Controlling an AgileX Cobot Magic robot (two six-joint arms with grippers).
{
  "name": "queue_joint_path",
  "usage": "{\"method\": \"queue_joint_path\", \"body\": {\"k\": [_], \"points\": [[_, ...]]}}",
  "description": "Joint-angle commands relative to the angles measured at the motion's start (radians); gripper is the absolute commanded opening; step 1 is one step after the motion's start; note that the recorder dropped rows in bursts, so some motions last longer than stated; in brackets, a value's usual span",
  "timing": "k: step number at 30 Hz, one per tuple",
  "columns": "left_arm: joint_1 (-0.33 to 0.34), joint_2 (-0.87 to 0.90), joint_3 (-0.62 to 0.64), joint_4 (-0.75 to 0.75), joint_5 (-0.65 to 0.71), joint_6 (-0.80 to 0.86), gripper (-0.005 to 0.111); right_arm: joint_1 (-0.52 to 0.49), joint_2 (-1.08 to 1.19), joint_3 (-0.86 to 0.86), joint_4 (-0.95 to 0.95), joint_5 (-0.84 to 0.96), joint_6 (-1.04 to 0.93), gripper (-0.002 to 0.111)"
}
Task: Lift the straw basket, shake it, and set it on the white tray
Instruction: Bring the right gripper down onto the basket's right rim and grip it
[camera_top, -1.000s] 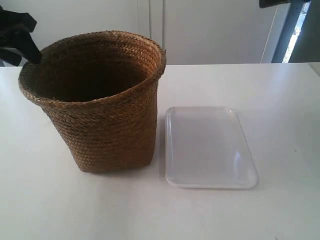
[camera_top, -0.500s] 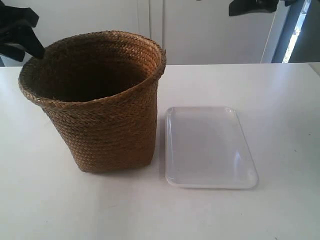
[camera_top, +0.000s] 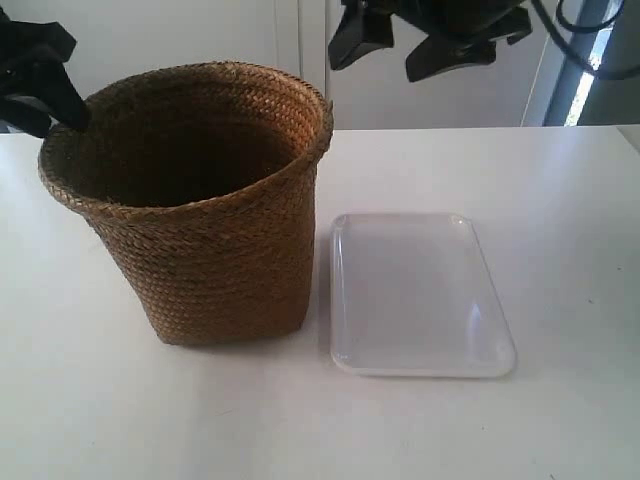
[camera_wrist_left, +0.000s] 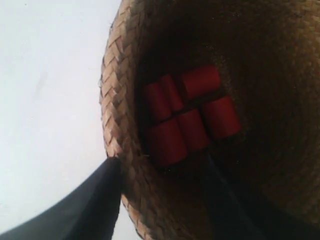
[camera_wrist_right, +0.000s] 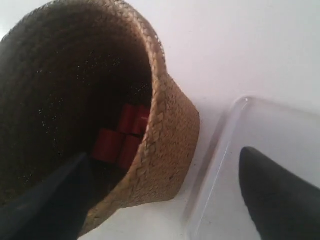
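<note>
The straw basket (camera_top: 210, 240) stands upright on the table with the white tray (camera_top: 420, 295) close beside it. Several red cylinders (camera_wrist_left: 187, 117) lie on the basket's dark bottom. My left gripper (camera_wrist_left: 161, 160) is open and straddles the basket's rim (camera_wrist_left: 117, 120): one finger touches the outside and the other hangs inside. In the exterior view it is at the basket's far left rim (camera_top: 45, 75). My right gripper (camera_wrist_right: 165, 155) is open above the basket's tray-side wall (camera_wrist_right: 170, 130), one finger over the inside and one over the tray (camera_wrist_right: 280, 130). It hangs high in the exterior view (camera_top: 385, 60).
The white table (camera_top: 560, 170) spreads around both objects, with bare surface in front of them and to the right of the tray. A white wall and a dark post (camera_top: 575, 70) stand behind the table's far edge.
The right gripper has come in from the exterior view's top right, moving left and lower toward the basket's rim. The left gripper has barely shifted at the rim. Basket and tray have not moved.
</note>
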Motion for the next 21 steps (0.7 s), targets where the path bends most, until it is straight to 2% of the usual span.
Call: {"method": "queue_joint_path", "body": {"k": [1,14,19,21], "points": [[0.001,-0.004,-0.005,-0.078,0.041,0.007,0.055,0.033,0.023,-0.003,-0.008,-0.011,0.004,0.075],[0.001,0.006,-0.005,-0.074,0.013,0.04,0.055,0.07,0.056,-0.003,-0.051,-0.045,0.008,0.081],[0.001,0.039,-0.003,-0.067,0.046,0.045,0.074,0.081,0.071,-0.003,-0.067,-0.075,0.008,0.082],[0.001,0.04,-0.003,-0.065,0.046,0.045,0.074,0.083,0.084,-0.003,-0.072,-0.09,0.001,0.082]]}}
